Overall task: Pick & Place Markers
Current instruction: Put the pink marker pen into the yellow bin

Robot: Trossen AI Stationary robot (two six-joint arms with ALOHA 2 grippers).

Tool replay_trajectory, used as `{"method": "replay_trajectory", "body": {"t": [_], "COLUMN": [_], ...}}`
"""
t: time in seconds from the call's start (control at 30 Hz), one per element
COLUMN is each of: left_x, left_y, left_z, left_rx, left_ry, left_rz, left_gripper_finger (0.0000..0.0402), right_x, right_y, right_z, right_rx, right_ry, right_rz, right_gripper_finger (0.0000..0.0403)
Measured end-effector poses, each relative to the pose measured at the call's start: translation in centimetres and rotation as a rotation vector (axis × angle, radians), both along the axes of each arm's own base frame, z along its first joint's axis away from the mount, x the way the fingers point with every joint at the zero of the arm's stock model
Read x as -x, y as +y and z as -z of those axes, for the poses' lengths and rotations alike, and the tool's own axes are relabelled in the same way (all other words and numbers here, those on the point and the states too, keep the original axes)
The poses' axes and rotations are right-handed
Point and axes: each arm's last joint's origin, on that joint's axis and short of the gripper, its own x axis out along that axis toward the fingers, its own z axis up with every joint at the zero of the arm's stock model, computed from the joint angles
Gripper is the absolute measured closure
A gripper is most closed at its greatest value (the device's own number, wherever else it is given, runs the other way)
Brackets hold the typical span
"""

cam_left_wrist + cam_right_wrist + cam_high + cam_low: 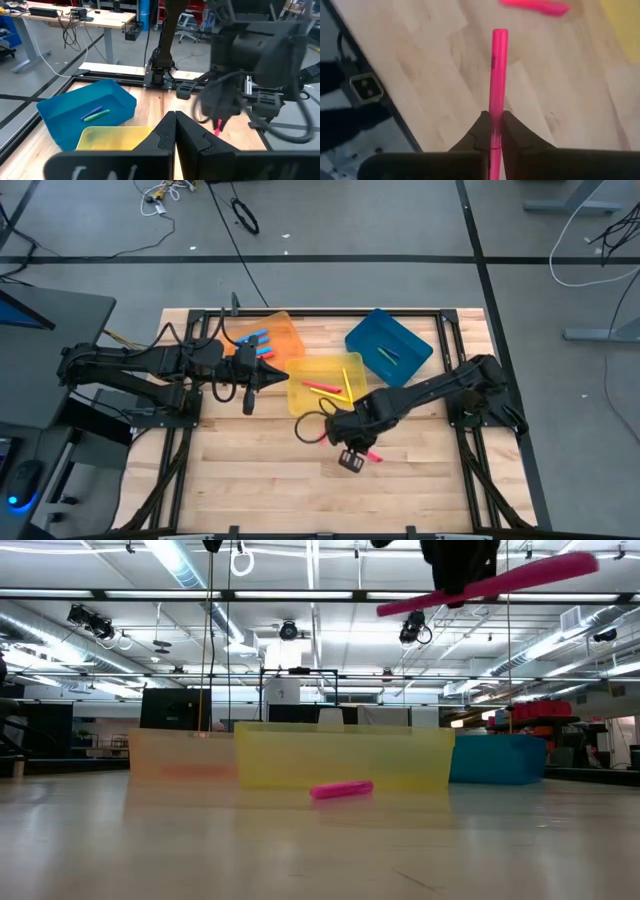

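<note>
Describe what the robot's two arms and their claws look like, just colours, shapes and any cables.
Both arms are black and jointed. The left claw has two matte black wedge-shaped fingers tapering to narrow tips; the right claw looks the same. A black cable loops beside the right arm's wrist. No printed markings are readable on either.

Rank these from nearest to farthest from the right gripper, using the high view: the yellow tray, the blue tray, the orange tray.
Measured from the right gripper, shut on a pink marker at the table's front middle:
1. Yellow tray, just behind it.
2. Blue tray, farther back, on the right.
3. Orange tray, back left, by the left gripper.
</note>
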Motion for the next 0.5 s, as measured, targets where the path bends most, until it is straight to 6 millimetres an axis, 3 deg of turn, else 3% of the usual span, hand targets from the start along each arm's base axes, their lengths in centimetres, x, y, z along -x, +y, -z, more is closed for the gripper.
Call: {"method": "replay_trajectory", "body": {"t": [0.23, 0.5], "left_x": [0.0, 0.0], "left_y": [0.0, 0.0], "left_z": [0.0, 0.0], "left_rx": [0.005, 0.005], "left_ry": [0.0, 0.0], "left_rz": [-0.002, -0.002], "left_gripper_finger": [0.039, 0.039], "right_x": [-1.2, -2.5], "right_y": [-4.0, -11.3], "right_z": [0.0, -0.1], "right_rx": [0.015, 0.087], "right_ry": [-0.009, -0.065], "right_rz": [0.12, 0.282], "right_gripper_finger": [0.0388, 0.0388]}}
